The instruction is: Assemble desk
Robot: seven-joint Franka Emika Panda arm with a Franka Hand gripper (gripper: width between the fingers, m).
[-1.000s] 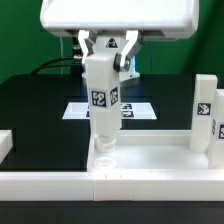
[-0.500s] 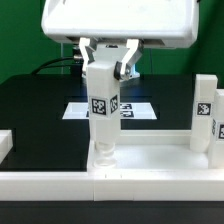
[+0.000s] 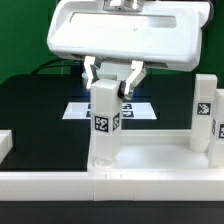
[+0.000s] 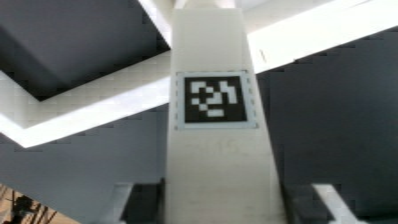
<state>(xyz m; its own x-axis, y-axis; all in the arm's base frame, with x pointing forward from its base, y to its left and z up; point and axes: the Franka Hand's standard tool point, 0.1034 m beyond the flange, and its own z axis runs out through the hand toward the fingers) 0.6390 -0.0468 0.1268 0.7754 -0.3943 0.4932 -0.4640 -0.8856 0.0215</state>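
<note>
My gripper (image 3: 112, 84) is shut on the top of a white block leg (image 3: 105, 125) with a black-and-white tag on its face. The leg stands upright, and its lower end meets the front part of the white desk top (image 3: 155, 150), a tray with a raised rim; the socket under it is hidden. A second tagged leg (image 3: 205, 115) stands upright at the tray's corner on the exterior view's right. In the wrist view the held leg (image 4: 214, 120) fills the middle between my gripper's (image 4: 228, 205) fingers (image 4: 143, 203), with the tray's rim (image 4: 89, 115) behind it.
The marker board (image 3: 78, 108) lies on the black table behind the leg. A long white rail-like border (image 3: 110, 188) runs along the front. A small white block (image 3: 5, 147) sits at the exterior view's left edge.
The gripper has come down with the leg. The leg's tag sits lower, and the leg's base now covers the socket ring that showed beneath it.
</note>
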